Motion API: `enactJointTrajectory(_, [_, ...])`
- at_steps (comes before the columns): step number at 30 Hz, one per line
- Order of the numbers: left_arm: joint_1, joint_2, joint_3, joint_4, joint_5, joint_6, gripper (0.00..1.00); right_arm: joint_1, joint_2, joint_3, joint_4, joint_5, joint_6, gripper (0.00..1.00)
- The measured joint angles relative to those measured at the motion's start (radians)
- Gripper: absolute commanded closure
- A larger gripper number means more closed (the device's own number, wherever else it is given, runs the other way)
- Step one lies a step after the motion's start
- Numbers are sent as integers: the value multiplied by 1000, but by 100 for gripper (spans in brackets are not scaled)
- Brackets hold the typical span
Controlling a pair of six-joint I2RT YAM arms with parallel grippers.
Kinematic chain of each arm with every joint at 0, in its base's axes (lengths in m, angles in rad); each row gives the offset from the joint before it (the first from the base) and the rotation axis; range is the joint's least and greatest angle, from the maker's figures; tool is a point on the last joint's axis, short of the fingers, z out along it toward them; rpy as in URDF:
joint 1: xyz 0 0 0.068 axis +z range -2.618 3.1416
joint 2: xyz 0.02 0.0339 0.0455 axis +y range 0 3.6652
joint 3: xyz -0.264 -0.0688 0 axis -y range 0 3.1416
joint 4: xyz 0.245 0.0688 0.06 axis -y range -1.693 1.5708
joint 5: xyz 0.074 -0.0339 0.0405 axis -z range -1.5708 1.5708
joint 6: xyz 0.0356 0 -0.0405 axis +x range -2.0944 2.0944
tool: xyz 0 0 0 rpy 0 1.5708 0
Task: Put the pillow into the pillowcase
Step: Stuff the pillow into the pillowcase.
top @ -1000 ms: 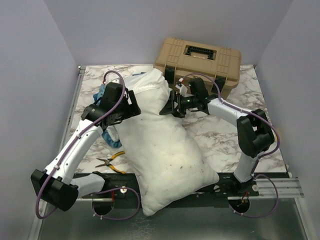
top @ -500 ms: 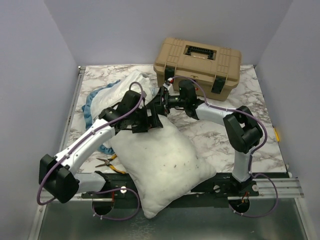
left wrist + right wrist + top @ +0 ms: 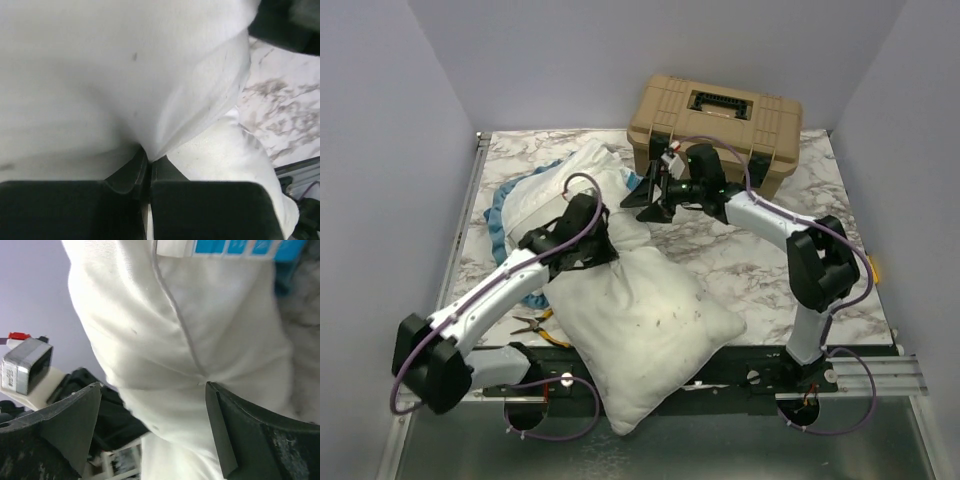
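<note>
Marble tabletop (image 3: pixel 760 260) from top cam: pillow (image 3: pixel 640 330) lying diagonally mid-table, near end over front edge; pillowcase (image 3: pixel 525 195) bunched back-left, touching pillow's far end. Left gripper (image 3: pixel 605 250) down on pillow, right gripper (image 3: pixel 648 195) by its far end. Left wrist cam: jaws clenched, pinching pillow fabric. Right wrist cam: jaws spread wide, white fabric ahead, nothing gripped.

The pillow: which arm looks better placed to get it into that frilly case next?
Left, probably. The left gripper is shut on a fold of the pillow, close to the pillowcase. The right gripper stands open at the pillow's far end, holding nothing.
</note>
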Motion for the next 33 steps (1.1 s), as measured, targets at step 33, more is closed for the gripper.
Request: enactJointTrajectory(33, [127,-960,-211,-399,-377,-484,100,88,451,737,-174,122,-356,10])
